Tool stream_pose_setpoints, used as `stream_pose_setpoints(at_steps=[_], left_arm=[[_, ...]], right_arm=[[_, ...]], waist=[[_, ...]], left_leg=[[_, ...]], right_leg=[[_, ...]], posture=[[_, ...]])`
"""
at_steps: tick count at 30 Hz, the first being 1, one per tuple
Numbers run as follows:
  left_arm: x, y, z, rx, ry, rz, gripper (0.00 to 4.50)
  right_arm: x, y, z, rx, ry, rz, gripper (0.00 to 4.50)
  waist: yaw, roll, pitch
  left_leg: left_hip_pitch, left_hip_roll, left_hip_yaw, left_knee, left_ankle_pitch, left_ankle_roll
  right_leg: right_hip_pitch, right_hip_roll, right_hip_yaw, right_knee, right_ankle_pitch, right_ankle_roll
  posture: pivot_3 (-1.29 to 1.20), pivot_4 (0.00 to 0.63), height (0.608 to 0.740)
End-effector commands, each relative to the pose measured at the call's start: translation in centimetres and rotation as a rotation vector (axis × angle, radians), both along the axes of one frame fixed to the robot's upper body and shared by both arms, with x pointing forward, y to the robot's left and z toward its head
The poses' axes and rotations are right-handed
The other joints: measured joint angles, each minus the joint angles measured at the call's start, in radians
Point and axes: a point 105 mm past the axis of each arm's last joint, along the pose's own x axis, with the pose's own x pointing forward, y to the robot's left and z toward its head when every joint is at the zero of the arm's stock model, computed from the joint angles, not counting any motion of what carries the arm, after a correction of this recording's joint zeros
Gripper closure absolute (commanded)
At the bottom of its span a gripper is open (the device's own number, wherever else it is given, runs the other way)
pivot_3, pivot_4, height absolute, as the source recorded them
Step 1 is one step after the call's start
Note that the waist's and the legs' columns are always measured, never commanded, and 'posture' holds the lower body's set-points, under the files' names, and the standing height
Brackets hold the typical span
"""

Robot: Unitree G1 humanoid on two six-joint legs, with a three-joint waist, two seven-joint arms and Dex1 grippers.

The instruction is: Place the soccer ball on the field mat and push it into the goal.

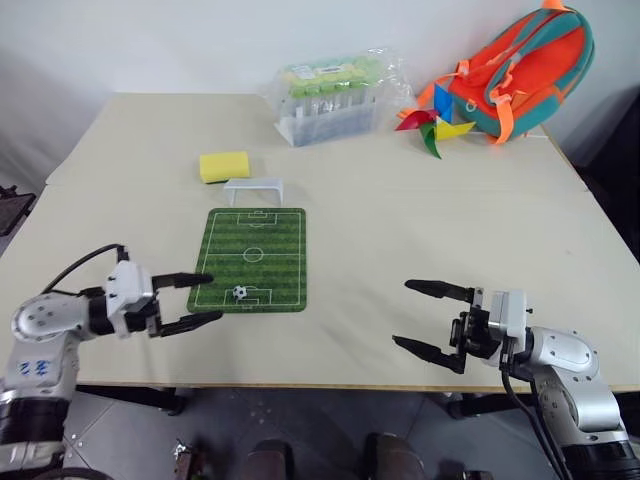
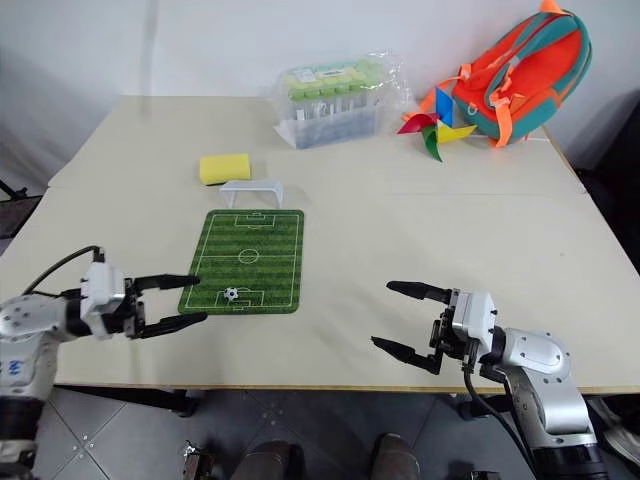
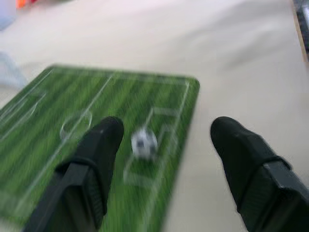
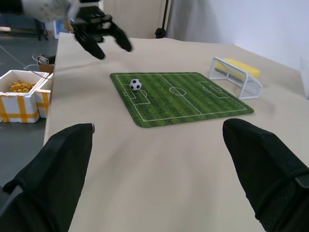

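Note:
The tiny soccer ball [image 1: 239, 293] rests on the green field mat [image 1: 262, 240], inside the near penalty box, untouched. The white goal [image 1: 253, 189] stands just past the mat's far edge, facing the mat. My left gripper [image 1: 203, 298] hovers open a short way to the left of the ball, at the mat's near left edge, holding nothing. In the left wrist view the ball [image 3: 144, 143] lies ahead between the fingers [image 3: 99, 159]. My right gripper [image 1: 419, 316] is open and empty over bare table, right of the mat.
A yellow sponge [image 1: 224, 165] lies behind the goal. At the table's far side stand a clear plastic box of tubes [image 1: 330, 100], a coloured pinwheel [image 1: 428, 127] and an orange and teal backpack [image 1: 520, 65]. The table's near edge [image 1: 320, 386] runs just below both grippers.

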Motion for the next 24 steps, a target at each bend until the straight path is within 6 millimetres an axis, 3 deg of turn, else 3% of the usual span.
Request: stream_pose_setpoints(at_steps=[1, 4, 7, 11, 24], left_arm=[[-1.2, -0.9, -1.3, -0.028, 0.042, -0.034, 2.66], [-1.4, -2.5, -2.7, -0.062, 0.059, -0.055, 3.67], [-0.5, -4.0, -2.8, -0.102, 0.041, -0.067, 4.45], [1.5, -4.8, -2.1, -0.124, 0.016, -0.063, 4.45], [4.8, -4.9, -2.3, -0.091, 0.024, -0.058, 4.45]], right_arm=[[-0.3, -0.1, 0.6, 0.010, -0.039, 0.011, 0.00], [-0.5, 0.1, 0.5, 0.017, -0.036, 0.013, 0.00], [-0.9, 0.3, 0.2, 0.019, -0.027, 0.019, 0.00], [-1.1, 0.3, 0.2, 0.020, -0.025, 0.013, 0.00], [-1.1, 0.5, 0.5, 0.035, -0.042, -0.032, 0.00]], waist=[[0.008, 0.000, 0.000], [0.019, 0.000, 0.000], [0.028, 0.000, 0.000], [0.024, 0.000, 0.000], [0.021, 0.000, 0.000]], left_leg=[[0.000, 0.000, 0.000, 0.000, 0.000, 0.000], [0.000, 0.000, 0.000, 0.001, 0.000, 0.000], [-0.001, 0.000, 0.000, 0.001, 0.000, 0.000], [-0.001, 0.000, 0.000, 0.002, 0.000, 0.000], [0.000, 0.000, 0.002, 0.002, 0.000, 0.000]], right_leg=[[0.000, 0.000, 0.000, 0.000, 0.000, 0.000], [0.000, 0.000, 0.000, 0.000, 0.000, 0.000], [0.000, 0.000, 0.000, 0.001, 0.000, -0.001], [0.000, 0.000, 0.000, 0.001, 0.001, -0.001], [-0.001, 0.001, 0.002, 0.002, 0.001, 0.000]], posture=[[0.00, 0.150, 0.740], [0.00, 0.150, 0.740], [0.00, 0.150, 0.740], [0.00, 0.150, 0.740], [0.00, 0.150, 0.740]])
